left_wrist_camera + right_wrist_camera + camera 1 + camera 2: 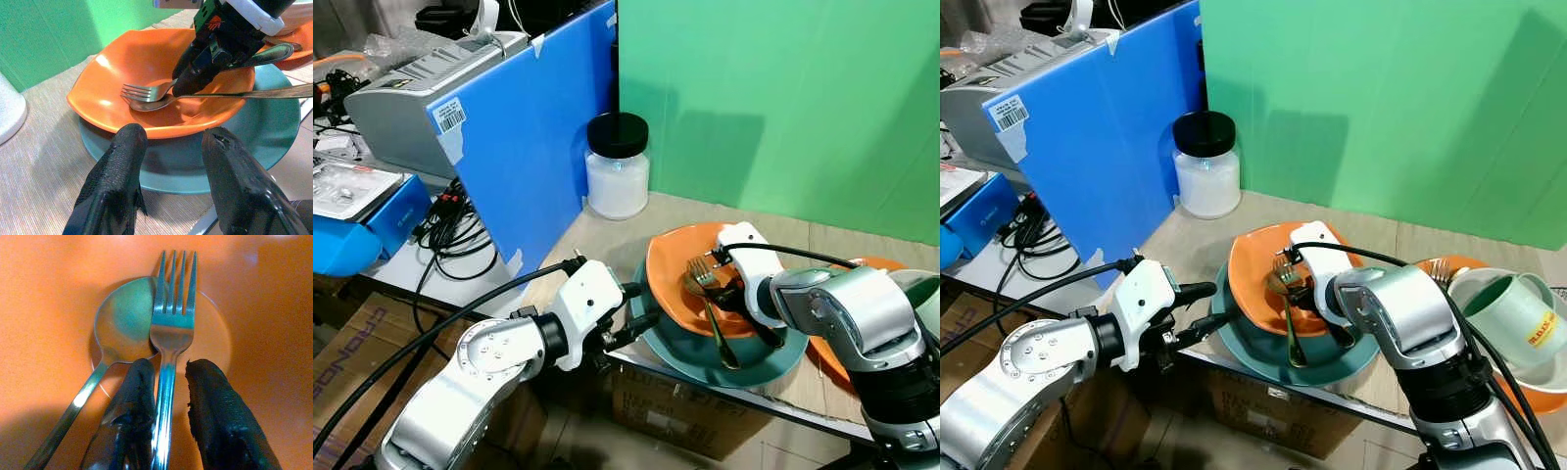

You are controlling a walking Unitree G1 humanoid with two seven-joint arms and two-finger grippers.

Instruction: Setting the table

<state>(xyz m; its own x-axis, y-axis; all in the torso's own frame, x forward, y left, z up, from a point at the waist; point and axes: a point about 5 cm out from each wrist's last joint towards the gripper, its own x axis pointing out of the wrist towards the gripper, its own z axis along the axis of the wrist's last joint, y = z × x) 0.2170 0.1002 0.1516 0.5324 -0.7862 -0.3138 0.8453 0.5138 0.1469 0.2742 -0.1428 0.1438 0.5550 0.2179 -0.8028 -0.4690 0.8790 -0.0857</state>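
Orange bowl point(44, 293), one fork point(171, 313), one spoon point(124, 323)

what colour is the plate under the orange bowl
Teal. The plate sits beneath the orange bowl; the left eye view shows it best.

Your left gripper point(641, 305) reaches forward, low, with its fingers point(117, 181) spread apart. Your right gripper point(164, 401) angles inward, its fingers slightly open on either side of a fork's handle.
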